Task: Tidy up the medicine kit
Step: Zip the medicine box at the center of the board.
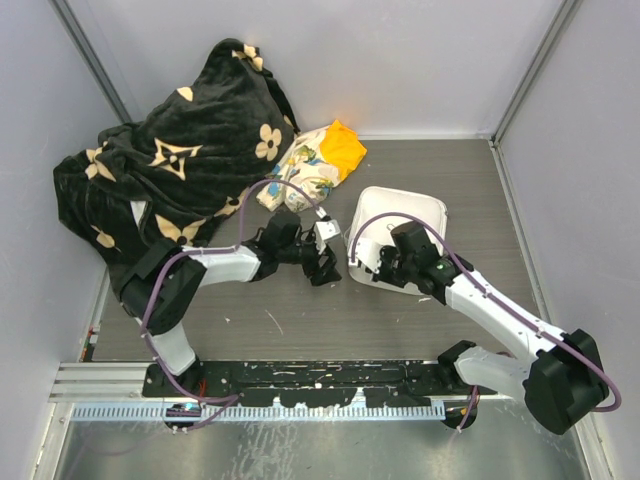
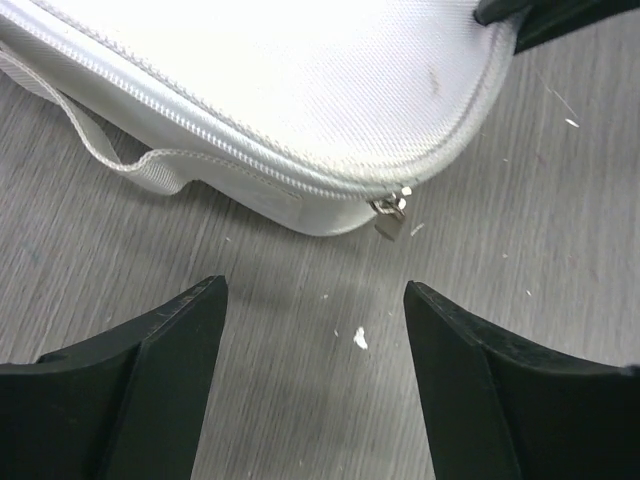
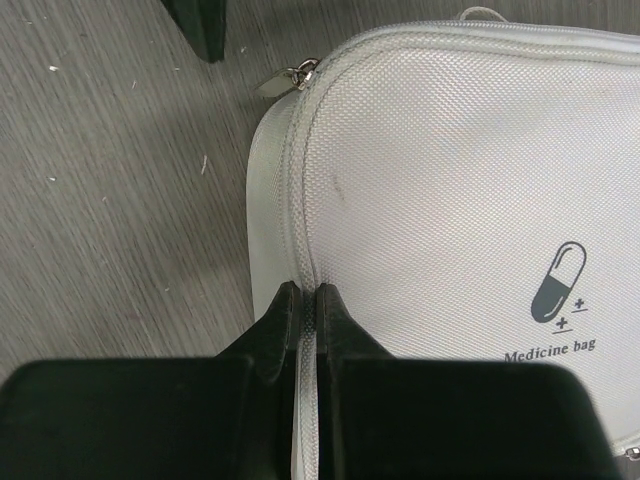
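Right wrist: right tool [image 3: 308,298] pinches the rim of the medicine kit [image 3: 440,170]; left tool [image 2: 315,305] gapes, empty.

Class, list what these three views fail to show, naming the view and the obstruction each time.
1. Inside of the medicine kit: all views, its closed lid covers it.
2. Whatever lies beneath the black blanket: top view, the fabric hides it.
3. Part of the lid below the right pincer tips: right wrist view, the pincer's body covers it.
4. The kit's far side: left wrist view, cut off by the top edge.
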`<state>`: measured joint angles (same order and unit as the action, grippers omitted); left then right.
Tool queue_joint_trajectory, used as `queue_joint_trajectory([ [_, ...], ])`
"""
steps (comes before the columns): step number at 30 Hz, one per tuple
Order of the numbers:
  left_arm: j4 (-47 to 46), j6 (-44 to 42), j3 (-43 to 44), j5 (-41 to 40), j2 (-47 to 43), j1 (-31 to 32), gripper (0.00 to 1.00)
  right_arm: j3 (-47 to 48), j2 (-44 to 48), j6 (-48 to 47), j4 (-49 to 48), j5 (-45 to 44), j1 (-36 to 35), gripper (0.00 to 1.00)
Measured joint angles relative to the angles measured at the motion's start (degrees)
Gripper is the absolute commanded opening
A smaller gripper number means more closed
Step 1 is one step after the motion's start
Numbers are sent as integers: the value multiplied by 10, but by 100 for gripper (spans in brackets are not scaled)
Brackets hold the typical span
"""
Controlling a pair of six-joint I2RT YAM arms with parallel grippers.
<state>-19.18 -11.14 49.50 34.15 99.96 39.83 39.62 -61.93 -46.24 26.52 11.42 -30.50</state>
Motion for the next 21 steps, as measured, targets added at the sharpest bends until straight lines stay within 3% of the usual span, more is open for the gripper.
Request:
queue_joint_trajectory([
  [9,-15,28,29,-66,30,41,71,-12,10,10,-13,9,7,1],
  [14,-46,58,29,-101,38,58,51,-13,10,20,-15,10,9,1],
  [21,-57,66,28,-111,40,61,32,-13,10,33,-21,10,11,1],
])
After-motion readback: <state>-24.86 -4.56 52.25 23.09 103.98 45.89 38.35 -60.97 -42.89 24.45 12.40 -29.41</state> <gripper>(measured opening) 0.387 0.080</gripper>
